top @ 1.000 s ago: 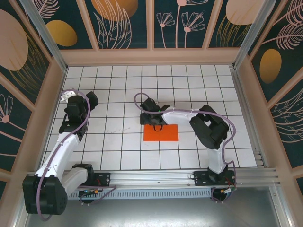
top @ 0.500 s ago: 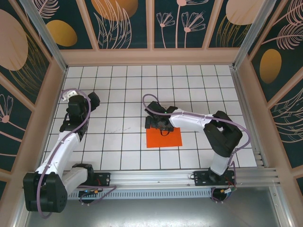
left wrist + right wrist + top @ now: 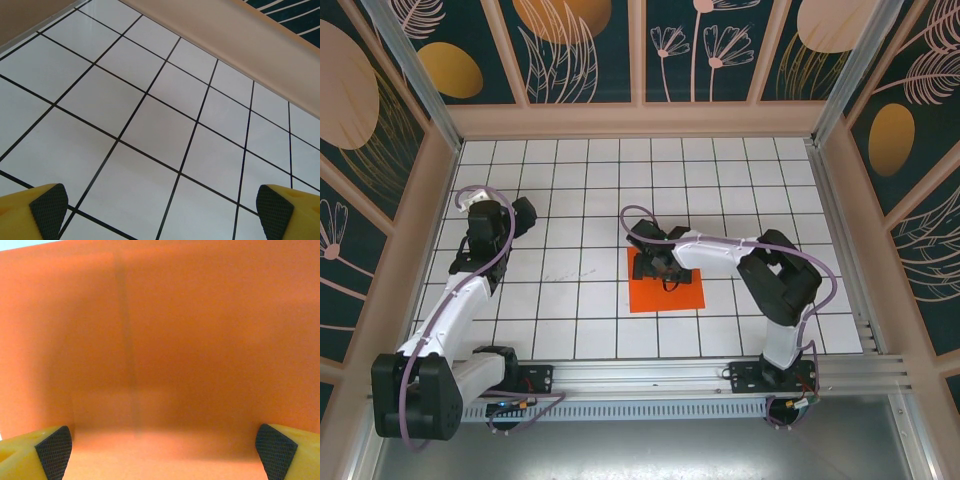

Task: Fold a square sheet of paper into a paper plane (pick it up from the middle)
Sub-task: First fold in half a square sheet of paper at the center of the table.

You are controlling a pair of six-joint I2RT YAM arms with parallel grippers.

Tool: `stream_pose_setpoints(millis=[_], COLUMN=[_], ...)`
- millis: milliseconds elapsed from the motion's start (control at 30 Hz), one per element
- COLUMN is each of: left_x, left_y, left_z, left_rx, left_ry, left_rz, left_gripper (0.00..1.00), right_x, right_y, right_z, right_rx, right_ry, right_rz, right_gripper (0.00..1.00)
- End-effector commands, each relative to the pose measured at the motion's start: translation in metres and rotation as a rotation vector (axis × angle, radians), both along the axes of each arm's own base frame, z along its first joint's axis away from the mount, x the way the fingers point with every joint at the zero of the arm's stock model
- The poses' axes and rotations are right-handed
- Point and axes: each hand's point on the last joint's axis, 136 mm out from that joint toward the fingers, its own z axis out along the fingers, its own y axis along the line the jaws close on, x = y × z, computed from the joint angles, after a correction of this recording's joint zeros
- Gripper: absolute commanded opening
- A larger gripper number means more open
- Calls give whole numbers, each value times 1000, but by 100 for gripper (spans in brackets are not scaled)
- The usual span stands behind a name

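Note:
The square sheet of paper point(image 3: 670, 293) is bright orange-red and lies flat on the white tiles at mid-table. My right gripper point(image 3: 661, 266) hovers low over its far half, open with nothing between its fingers. In the right wrist view the paper point(image 3: 200, 340) spreads under the right gripper point(image 3: 162, 452), with a faint straight crease running down it. The yellow fingertips with their black pads point(image 3: 54, 450) show at the bottom corners. The paper plane is not folded yet. My left gripper point(image 3: 515, 218) is off to the far left, and in its wrist view the left gripper point(image 3: 162, 207) stands open above bare tiles.
Tan walls point(image 3: 640, 120) fence the tiled table point(image 3: 570, 320) at the back and both sides. An aluminium rail point(image 3: 650, 375) with the arm bases runs along the near edge. In the left wrist view the back wall's base point(image 3: 240, 45) is close ahead.
My right gripper has opened wider and shifted slightly right and nearer, onto the paper. The sheet now shows more area and sits a little further right. The left arm barely moved.

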Motion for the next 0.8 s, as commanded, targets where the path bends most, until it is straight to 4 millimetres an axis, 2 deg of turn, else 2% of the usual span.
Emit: stream_pose_setpoints(millis=[0,167,500,633,767], left_x=[6,6,6,6,7], left_y=[-1,-1,-1,0,-3], left_z=[12,10,8,7,5], left_rx=[-8,-9,-7,-5,-11], left_ry=[-30,-24,-14,-10,-5], left_rz=[-7,-7,-6,-5,-13], left_gripper=[99,99,99,99,98], right_x=[-15,-21,-19,-12,3], right_y=[-13,-23,-33,-26,-7], right_z=[-28,-40,-44,-33,-8], right_rx=[-65,-98,-136,-102,-10], right_ry=[79,97,82,52,-25], right_rz=[13,6,-10,-11,2], right_gripper=[95,87,74,70,60])
